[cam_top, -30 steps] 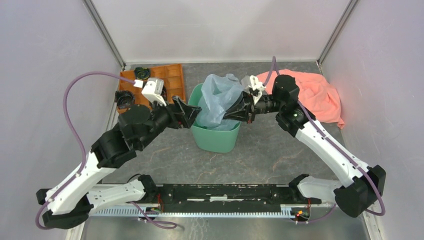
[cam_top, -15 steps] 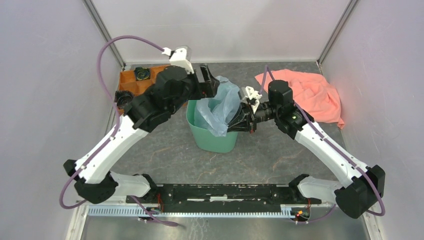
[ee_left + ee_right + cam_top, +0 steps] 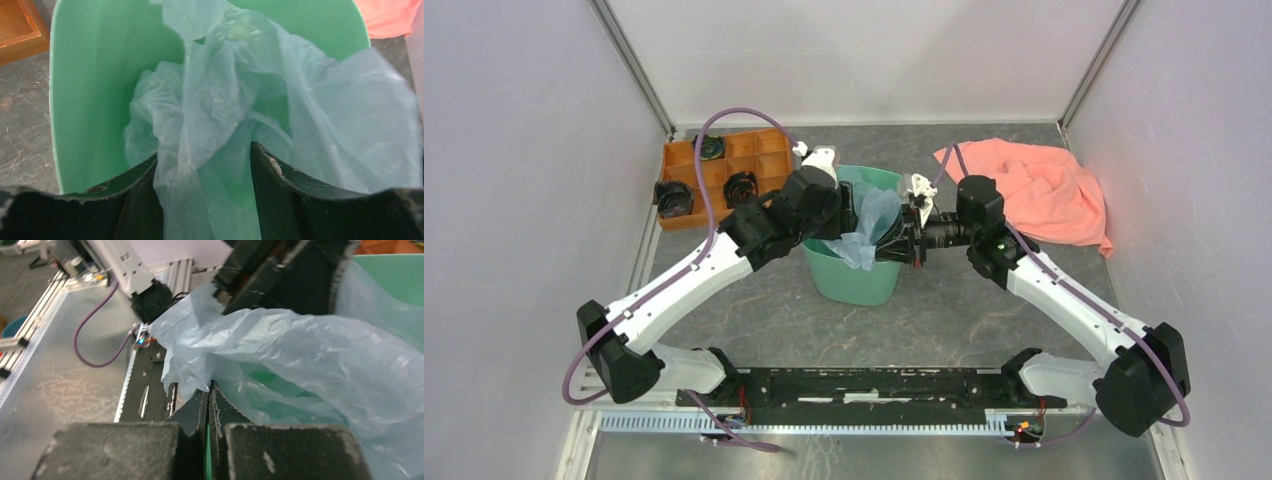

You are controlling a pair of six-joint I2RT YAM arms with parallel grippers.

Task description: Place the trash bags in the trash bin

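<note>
Left pincer (image 3: 204,152): open, with the jaws spread wide. It points down into the mouth of the trash bin (image 3: 90,100) and grips nothing.
Right pincer (image 3: 210,387): closed on a fold of the trash bag (image 3: 215,100), with thin film nipped between the meeting jaws.
Where the trash bag lies: most of it is inside the trash bin, crumpled towards the bottom. One loose flap rises to the right pincer's tips, at the rim on that pincer's side.
From the left pincer: the trash bag is straight ahead and below. A hanging sheet of it passes through the gap between the two jaws; I cannot tell whether it touches them.
From the right pincer: the film fans out ahead of the tips, towards the left arm, then drops into the trash bin.
Long axis of the trash bag: it runs from the nipped fold across the bin mouth and down to the crumpled bulk.
Nearer arm: both pincers are at the bin mouth, close to each other. The right one has the only part not yet in, and the left one hangs over the part already in.
Step in hand, as I judge it: the last flap has yet to go in.
What the coming move turns on: the flap lies at the rim, so the right pincer likely has to go forward and down past the rim before it lets go.
Risk: springy film may creep back over the rim once it is freed.
</note>
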